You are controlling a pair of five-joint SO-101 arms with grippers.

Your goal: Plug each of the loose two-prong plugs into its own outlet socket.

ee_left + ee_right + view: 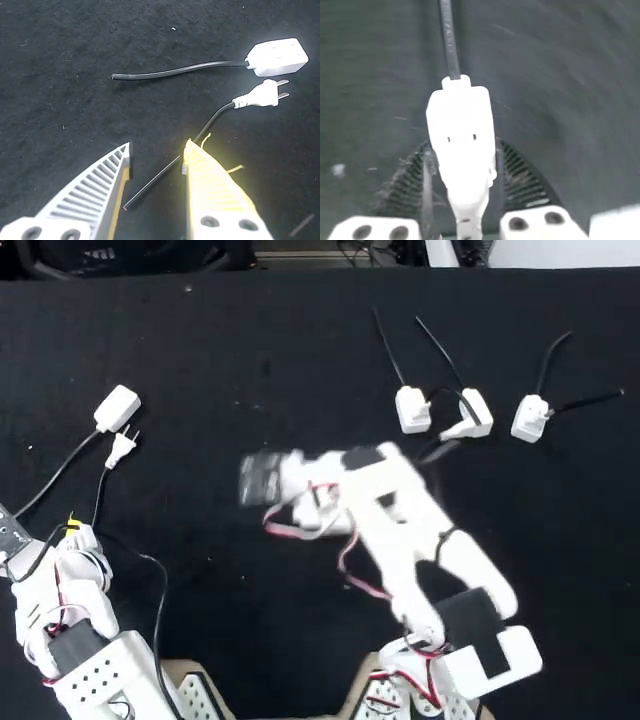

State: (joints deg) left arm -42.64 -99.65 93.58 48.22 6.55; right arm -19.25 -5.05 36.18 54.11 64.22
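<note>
Between the left gripper's (157,145) fingers (100,185), which are standing wide apart and gripping nothing, a black cord (155,182) is lying on the black cloth (60,60). I am following that cord out to one loose two-prong plug (260,95), which is lying just beside one white outlet socket (277,56) without touching it. The plug's long axis is running about parallel to the socket's. Its two prongs are pointing away from its own cord, over bare cloth rather than into the socket. The socket's lead (175,70) is trailing off its opposite end.

The right gripper (465,147) is pinching one white connector (460,130) between its ribbed fingers (520,175). The connector's long axis is running straight out from the jaws, and its black cable (449,45) is leaving the outer end. I cannot tell whether it is a plug or a socket.

From overhead I am seeing this gripper (327,514) hanging well apart from the outlet socket (117,407). Beyond it, three more white corded pieces (470,415) are sitting in a row, far across the cloth from the socket.
</note>
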